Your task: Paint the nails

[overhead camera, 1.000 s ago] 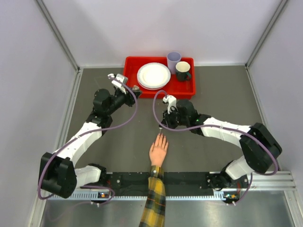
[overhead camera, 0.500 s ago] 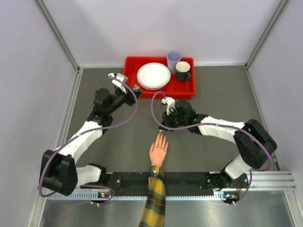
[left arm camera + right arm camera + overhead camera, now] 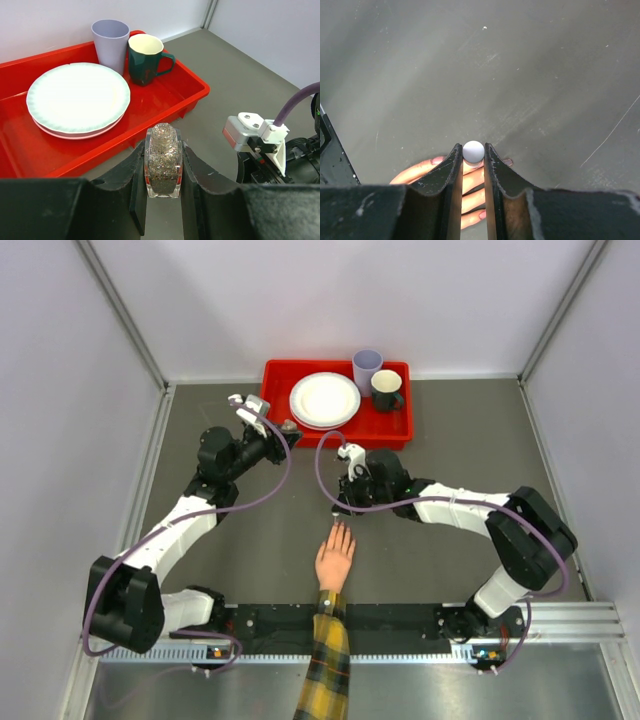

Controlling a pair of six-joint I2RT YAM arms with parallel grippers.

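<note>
A peach hand (image 3: 335, 560) with a yellow-and-dark plaid sleeve (image 3: 325, 670) lies palm down at the near middle, fingers pointing away. Its nails (image 3: 341, 529) are tiny; in the right wrist view pinkish nails (image 3: 438, 160) show under the jaws. My right gripper (image 3: 340, 510) is shut on a pale round cap (image 3: 473, 151), just above the fingertips of the hand (image 3: 415, 172). My left gripper (image 3: 288, 427) is shut on a small clear bottle of glittery polish (image 3: 163, 160), held upright near the red tray's front edge.
A red tray (image 3: 392, 430) at the back holds a white plate (image 3: 324, 400), a lavender cup (image 3: 367, 368) and a dark green mug (image 3: 386, 390). Grey walls close the table on three sides. A black rail (image 3: 400, 618) runs along the near edge.
My right wrist has shifted slightly to the left while its jaws stay over the fingertips. The left arm and the hand have not moved.
</note>
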